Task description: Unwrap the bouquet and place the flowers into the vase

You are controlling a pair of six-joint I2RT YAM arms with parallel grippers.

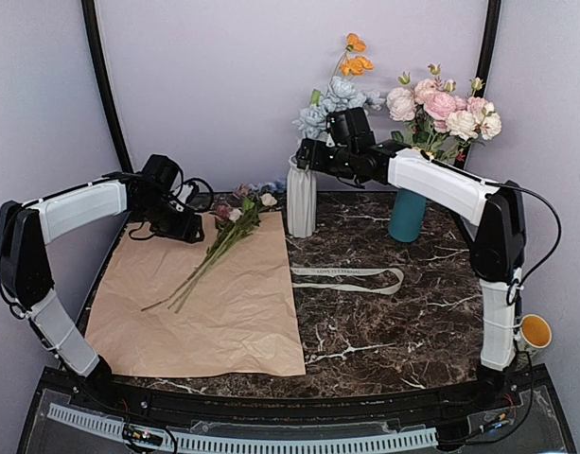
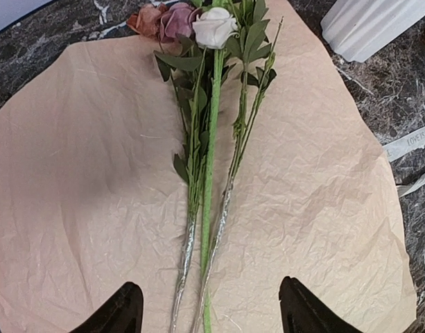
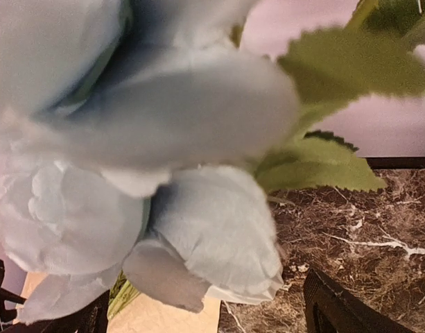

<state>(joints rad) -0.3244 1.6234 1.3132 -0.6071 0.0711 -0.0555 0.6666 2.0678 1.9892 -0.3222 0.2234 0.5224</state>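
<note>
The bouquet is unwrapped: its kraft paper (image 1: 204, 303) lies flat on the table. Several flowers (image 1: 223, 241) lie on it, among them a cream bloom (image 2: 213, 26) and dusty pink ones (image 2: 163, 19), their stems (image 2: 206, 187) running toward my left gripper (image 2: 209, 316). That gripper (image 1: 193, 230) hovers open over the stem ends, one finger on each side, touching nothing. The white ribbed vase (image 1: 302, 199) holds orange and pale blue flowers (image 1: 339, 93). My right gripper (image 1: 307, 156) is open beside the vase rim. Pale blue blossoms (image 3: 163, 139) fill its view above the open right gripper (image 3: 212, 316).
A cream ribbon (image 1: 351, 276) lies loose on the marble right of the paper. A teal vase (image 1: 406, 216) with pink roses (image 1: 441, 109) stands behind the right arm. A small yellow cup (image 1: 536, 331) sits at the table's right edge.
</note>
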